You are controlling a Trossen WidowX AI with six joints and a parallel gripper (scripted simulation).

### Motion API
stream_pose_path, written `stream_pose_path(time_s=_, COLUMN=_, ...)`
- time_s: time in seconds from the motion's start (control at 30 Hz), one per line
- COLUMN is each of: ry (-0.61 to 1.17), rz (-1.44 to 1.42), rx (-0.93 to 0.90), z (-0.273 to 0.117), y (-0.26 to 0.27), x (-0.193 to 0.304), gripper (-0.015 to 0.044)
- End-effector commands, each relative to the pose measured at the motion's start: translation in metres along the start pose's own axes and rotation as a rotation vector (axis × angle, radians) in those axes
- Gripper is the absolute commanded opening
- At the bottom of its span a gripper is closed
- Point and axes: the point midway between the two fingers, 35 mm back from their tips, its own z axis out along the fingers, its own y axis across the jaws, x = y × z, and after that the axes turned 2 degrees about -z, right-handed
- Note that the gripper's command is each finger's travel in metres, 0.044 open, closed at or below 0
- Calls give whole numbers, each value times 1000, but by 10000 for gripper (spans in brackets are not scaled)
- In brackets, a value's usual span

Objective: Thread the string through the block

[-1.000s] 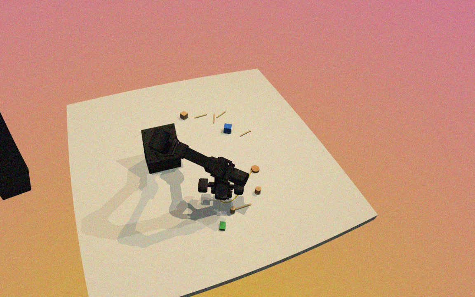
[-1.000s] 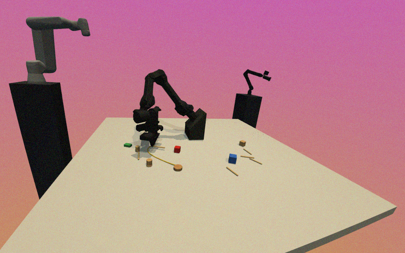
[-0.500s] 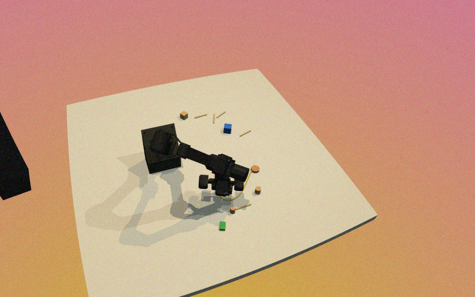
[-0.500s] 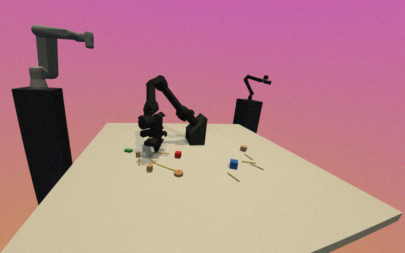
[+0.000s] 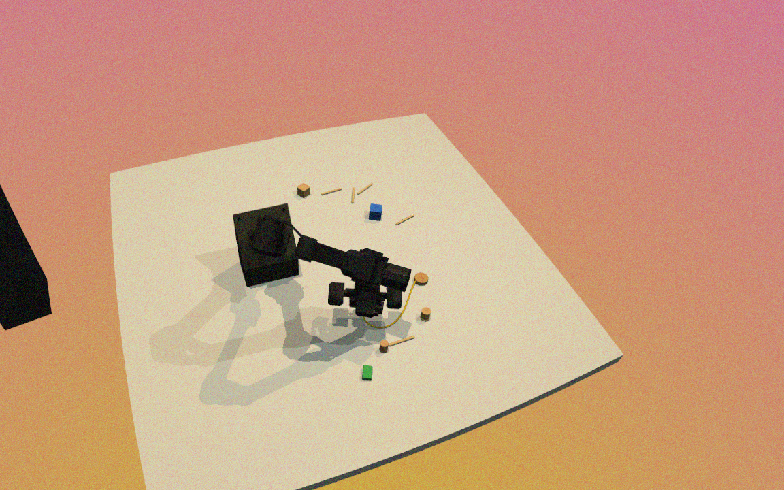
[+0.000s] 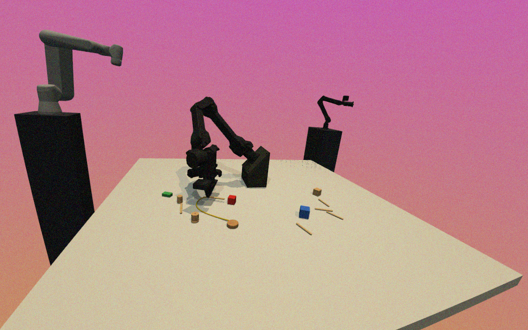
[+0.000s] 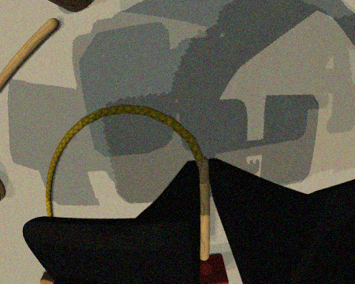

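My gripper (image 6: 208, 194) (image 7: 201, 168) is shut on the stick (image 6: 217, 198) (image 7: 204, 237) at its string end, low over the table. The yellow string (image 5: 385, 327) (image 6: 212, 214) (image 7: 124, 110) curves from there to the round button (image 5: 420, 278) (image 6: 232, 223). The stick's free end points at a red block (image 6: 232, 200) (image 7: 218, 266), with a small gap in the exterior view. A faint round mark shows on the red block in the wrist view; whether it is a hole I cannot tell. The arm hides this block in the top view. No string shows beyond it.
Two wooden cylinders (image 5: 425, 314) (image 5: 384, 346), a loose stick (image 5: 401, 340) (image 7: 24, 57) and a green piece (image 5: 367, 373) (image 6: 167, 194) lie near the arm. A blue cube (image 5: 375, 211) (image 6: 304, 211), a wooden cube (image 5: 303, 190) (image 6: 317, 191) and several sticks lie farther off.
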Motion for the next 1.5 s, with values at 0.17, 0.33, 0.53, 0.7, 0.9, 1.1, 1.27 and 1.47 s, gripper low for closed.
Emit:
stream_pose_path(time_s=0.17, ry=-3, rz=4, rx=1, z=0, y=-1, x=12, gripper=0)
stream_pose_path(time_s=0.33, ry=-4, rz=5, rx=0, z=0, y=-2, x=17, gripper=0)
stream_pose_path(time_s=0.53, ry=-4, rz=5, rx=1, z=0, y=-1, x=22, gripper=0)
stream_pose_path(time_s=0.7, ry=-3, rz=4, rx=1, z=1, y=-1, x=30, gripper=0)
stream_pose_path(time_s=0.9, ry=-3, rz=4, rx=1, z=1, y=-1, x=39, gripper=0)
stream_pose_path(time_s=1.1, ry=-2, rz=4, rx=1, z=1, y=0, x=48, gripper=0)
stream_pose_path(time_s=1.27, ry=-2, rz=4, rx=2, z=0, y=0, x=56, gripper=0)
stream_pose_path(time_s=1.47, ry=-1, rz=4, rx=2, z=0, y=1, x=65, gripper=0)
